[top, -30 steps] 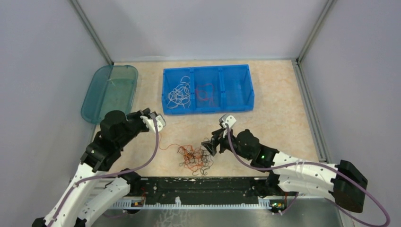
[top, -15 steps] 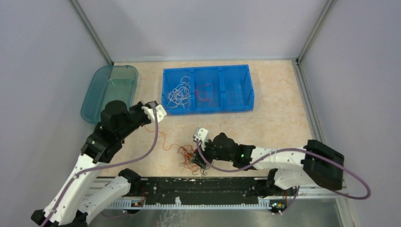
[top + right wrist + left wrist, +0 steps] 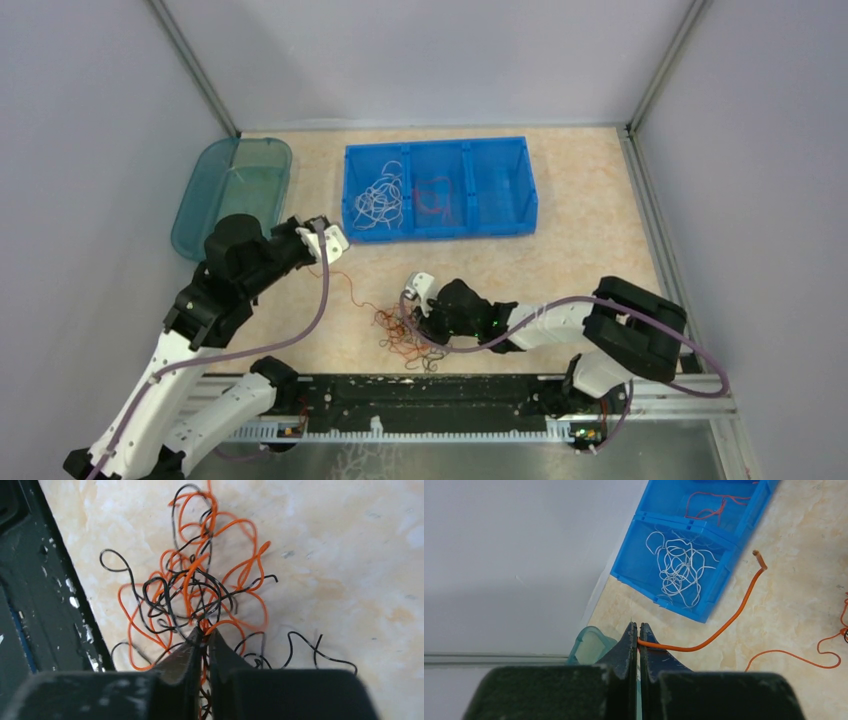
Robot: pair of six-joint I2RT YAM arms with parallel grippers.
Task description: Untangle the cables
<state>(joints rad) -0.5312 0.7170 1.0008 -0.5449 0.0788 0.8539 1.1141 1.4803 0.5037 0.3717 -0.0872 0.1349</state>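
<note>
My left end effector [image 3: 639, 628] is closed on one orange cable [image 3: 745, 598]. The wire leaves the fingertips toward 3 o'clock in the wrist view and curves up to a free end lying just short of the blue bin's corner. From the overhead camera, that arm sits at about 9 o'clock on the worktop [image 3: 590, 220].

My right end effector [image 3: 204, 631] is down in the clump of orange and black cables [image 3: 408, 335] at 6 o'clock. Its fingers are pinched nearly together on some strands, and an orange one shows in the slit between them.

The clump lies close to the black rail [image 3: 430, 395] along the near edge. In the right wrist view, loops reach almost to that rail at 9 o'clock, so there is little room on that side. A few loose black ends trail off toward 4 o'clock.

The three-compartment blue bin [image 3: 528, 190] stands at 12 o'clock. It has white cables [image 3: 378, 200] in its left compartment and orange-red cables [image 3: 433, 197] in the middle one. The right compartment is empty. A teal translucent tub [image 3: 232, 195] lies at 10 o'clock against the left wall, just beyond my left arm.

Open worktop runs from 1 to 4 o'clock, between the bin, the right wall and my right forearm. There is also a bare strip between the bin and the clump.
</note>
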